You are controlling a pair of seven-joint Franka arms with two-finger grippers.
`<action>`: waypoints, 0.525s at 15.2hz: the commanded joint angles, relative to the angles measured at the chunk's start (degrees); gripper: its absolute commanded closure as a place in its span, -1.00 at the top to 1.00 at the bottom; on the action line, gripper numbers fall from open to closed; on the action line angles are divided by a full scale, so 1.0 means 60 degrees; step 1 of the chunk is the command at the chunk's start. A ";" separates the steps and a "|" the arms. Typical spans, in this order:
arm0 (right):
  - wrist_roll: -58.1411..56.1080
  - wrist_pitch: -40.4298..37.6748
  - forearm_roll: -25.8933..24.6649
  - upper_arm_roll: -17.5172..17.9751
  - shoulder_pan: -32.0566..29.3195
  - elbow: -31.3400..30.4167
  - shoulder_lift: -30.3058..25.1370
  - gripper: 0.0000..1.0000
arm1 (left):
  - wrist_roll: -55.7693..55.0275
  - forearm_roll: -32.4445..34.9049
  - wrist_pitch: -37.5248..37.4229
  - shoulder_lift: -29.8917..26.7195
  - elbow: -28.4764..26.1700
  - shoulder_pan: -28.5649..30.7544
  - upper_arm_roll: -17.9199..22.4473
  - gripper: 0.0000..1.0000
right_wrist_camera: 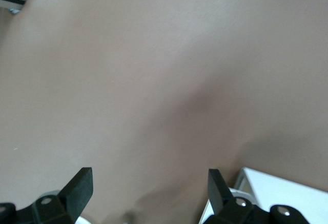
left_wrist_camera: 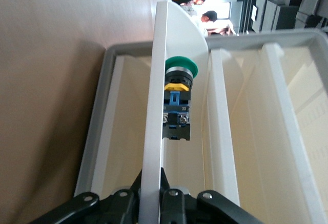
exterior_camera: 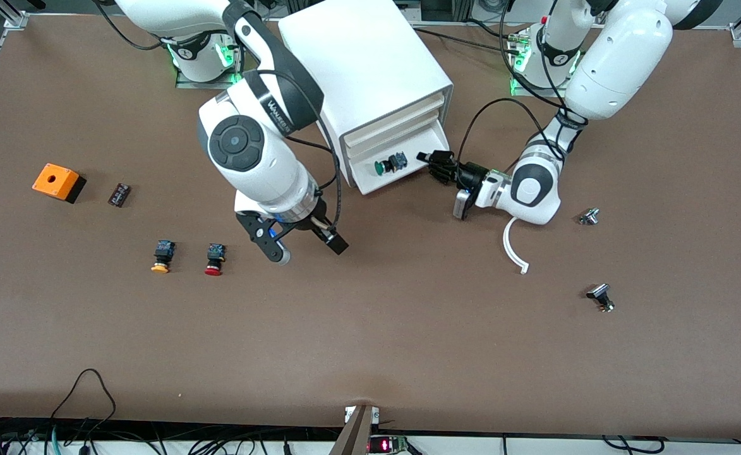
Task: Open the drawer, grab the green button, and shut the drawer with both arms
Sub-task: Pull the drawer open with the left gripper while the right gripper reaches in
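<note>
1. Step in hand: drawer opening. The drawer (exterior_camera: pixel 402 165) stands pulled out of the white cabinet (exterior_camera: pixel 370 69), with another compartment below it, its cream front edge toward the front camera.
2. Left hand (exterior_camera: pixel 433 163): clamped tight on the drawer's floor panel at the corner toward the left arm's end of the worktop (exterior_camera: pixel 408 328); in the left wrist view the white panel (left_wrist_camera: pixel 154 131) runs straight between the pinched fingers.
3. Green button (exterior_camera: pixel 388 165): lies on its side inside the open drawer, cap toward the right arm's end, well clear of the left hand.
4. Right hand (exterior_camera: pixel 301 243): fingers spread wide, holding nothing, over bare worktop just in front of the drawer.
5. Next move, as judged: the right hand goes down into the drawer and closes on the button after the left hand lets go of the drawer.
6. Obstacles: the shallow drawer wall and the shelf above leave a low entry; the right arm's bulk crowds the cabinet.
7. Other items: red button (exterior_camera: pixel 214 259), yellow button (exterior_camera: pixel 162 256), orange box (exterior_camera: pixel 58 182), small dark block (exterior_camera: pixel 119 194), white curved strip (exterior_camera: pixel 513 248), two metal fittings (exterior_camera: pixel 589 217) (exterior_camera: pixel 601 297).
</note>
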 commanded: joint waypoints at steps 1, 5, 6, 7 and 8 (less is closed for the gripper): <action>0.0499 0.0047 0.0085 -0.0021 0.0380 0.0837 0.0521 0.98 | -0.0787 -0.0081 0.0010 -0.0010 0.0774 0.0179 -0.0026 -1.00; 0.1143 0.0691 0.0085 -0.0036 0.0805 0.0838 0.0667 0.98 | -0.0891 -0.0081 0.0025 0.0165 0.1169 0.0179 0.0339 -1.00; 0.1304 0.0794 0.0085 -0.0036 0.0951 0.0838 0.0725 0.98 | -0.0891 -0.0066 0.0054 0.0209 0.1229 0.0179 0.0442 -1.00; 0.1509 0.0868 0.0085 -0.0051 0.1127 0.0838 0.0857 0.98 | -0.0891 -0.0008 0.0054 0.0253 0.1345 0.0179 0.0588 -1.00; 0.1714 0.0999 0.0071 -0.0051 0.1288 0.0838 0.0930 0.98 | -0.0906 0.0007 0.0054 0.0283 0.1433 0.0179 0.0647 -1.00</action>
